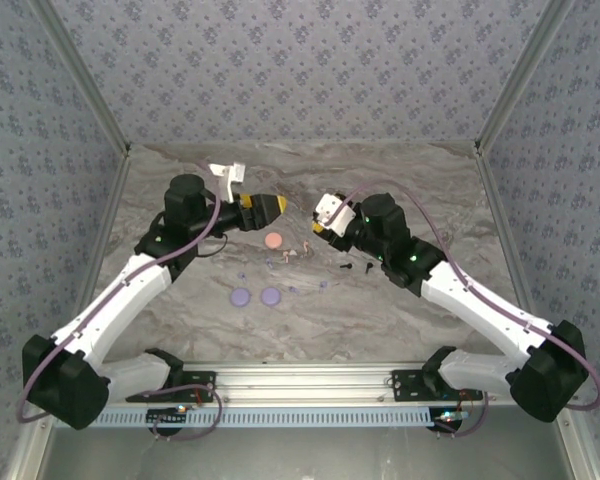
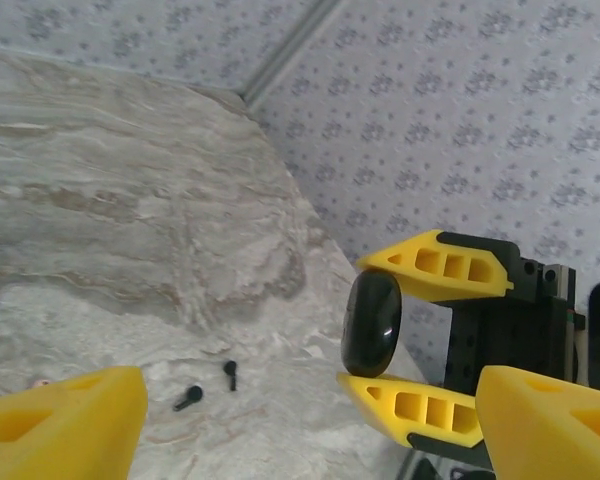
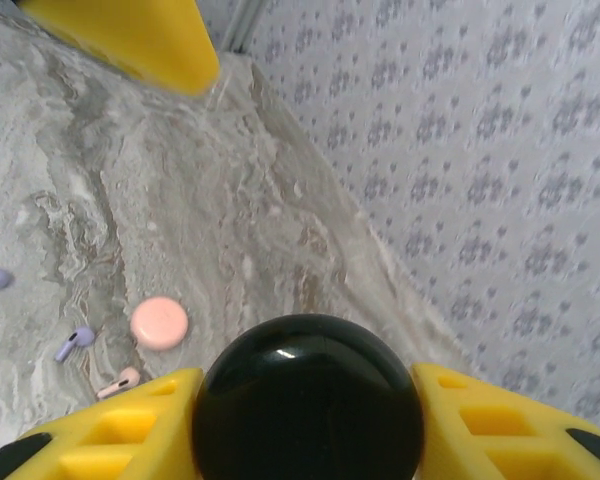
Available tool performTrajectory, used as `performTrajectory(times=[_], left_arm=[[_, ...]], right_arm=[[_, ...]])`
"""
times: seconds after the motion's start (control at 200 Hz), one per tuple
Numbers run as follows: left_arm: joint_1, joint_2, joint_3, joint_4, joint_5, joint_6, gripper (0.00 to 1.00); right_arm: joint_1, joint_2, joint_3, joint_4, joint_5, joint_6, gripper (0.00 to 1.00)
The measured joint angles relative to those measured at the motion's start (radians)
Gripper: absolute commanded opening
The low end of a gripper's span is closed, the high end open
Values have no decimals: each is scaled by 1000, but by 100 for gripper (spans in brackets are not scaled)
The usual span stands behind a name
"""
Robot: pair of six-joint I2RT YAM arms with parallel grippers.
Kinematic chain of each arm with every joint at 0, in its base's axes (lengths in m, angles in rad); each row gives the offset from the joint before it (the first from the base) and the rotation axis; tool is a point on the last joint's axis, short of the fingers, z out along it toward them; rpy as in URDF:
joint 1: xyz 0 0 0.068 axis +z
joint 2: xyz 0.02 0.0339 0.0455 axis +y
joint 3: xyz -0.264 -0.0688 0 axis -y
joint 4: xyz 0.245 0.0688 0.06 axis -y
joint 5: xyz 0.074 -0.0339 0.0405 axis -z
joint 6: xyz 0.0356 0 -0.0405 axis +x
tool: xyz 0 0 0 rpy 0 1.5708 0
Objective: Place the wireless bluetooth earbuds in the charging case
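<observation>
My right gripper (image 3: 308,425) is shut on a round glossy black charging case (image 3: 308,400), held up off the table. The left wrist view sees that case (image 2: 371,322) edge-on between the right arm's yellow fingers (image 2: 435,265). My left gripper (image 2: 310,430) stands open just short of it, with nothing between its fingers. From above, the left gripper (image 1: 272,208) and right gripper (image 1: 320,215) face each other closely. On the table lie two black earbuds (image 2: 188,397), two pink earbuds (image 3: 118,381) and lavender earbuds (image 3: 75,342).
A flat pink disc (image 1: 273,241) lies below the grippers, and two lavender discs (image 1: 241,297) lie nearer the arm bases. Small earbuds are scattered between them. Patterned walls (image 1: 300,60) close in the marbled table (image 1: 400,170) at the back and sides.
</observation>
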Motion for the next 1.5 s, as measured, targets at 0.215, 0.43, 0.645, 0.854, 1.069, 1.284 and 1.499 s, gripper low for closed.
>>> performTrajectory(times=[0.215,0.43,0.645,0.854,1.069,1.284,1.499], left_arm=[[-50,101,37,5,76,0,76],[-86,158,68,19,113,1,68],[-114,211,114,19,146,18,53],[-126,238,134,13,161,30,38],[-127,248,143,-7,173,50,24],[-127,248,147,-21,158,72,17],[-127,217,126,0,72,133,0]], right_arm=[[17,-5,0,10,0,-66,48],[18,-4,0,10,0,-87,48],[20,-4,0,10,0,-98,49],[21,-3,0,10,0,-102,49],[21,0,1,10,3,-101,53],[-6,6,23,-21,-17,-55,81],[-106,-16,46,-124,-162,31,99]])
